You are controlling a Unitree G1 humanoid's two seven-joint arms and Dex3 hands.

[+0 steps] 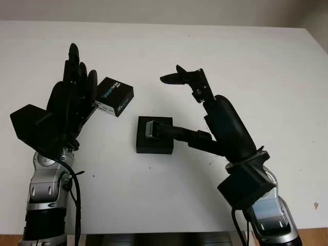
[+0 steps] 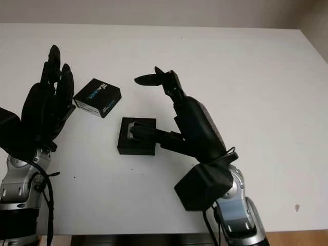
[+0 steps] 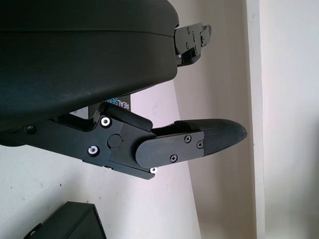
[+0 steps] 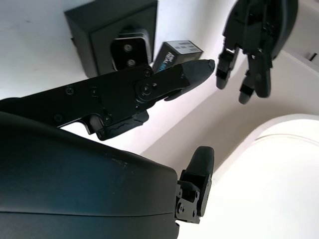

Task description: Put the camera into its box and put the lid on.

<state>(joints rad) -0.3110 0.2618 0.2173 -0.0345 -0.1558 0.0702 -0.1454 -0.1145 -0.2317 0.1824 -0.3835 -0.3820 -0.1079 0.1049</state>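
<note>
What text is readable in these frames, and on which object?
"REALSEN": white and blue print on the top of the black lid, seen past the left hand; the rest of the word is hidden by the hand's shell.
Blue and white print on the lid's top: reads "REALSENSE" in the eye views.
Camera and box, beside the right hand: no text to be seen.

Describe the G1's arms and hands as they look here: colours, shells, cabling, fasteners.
Both arms have silver-grey metal forearm segments, black loose cables alongside and boxy black wrist housings. The left hand and right hand are matte black, with smooth rounded shells, jointed three-finger links and tapered tips. Small silver screws dot the finger joints. No markings are legible on the arms or hands.
</note>
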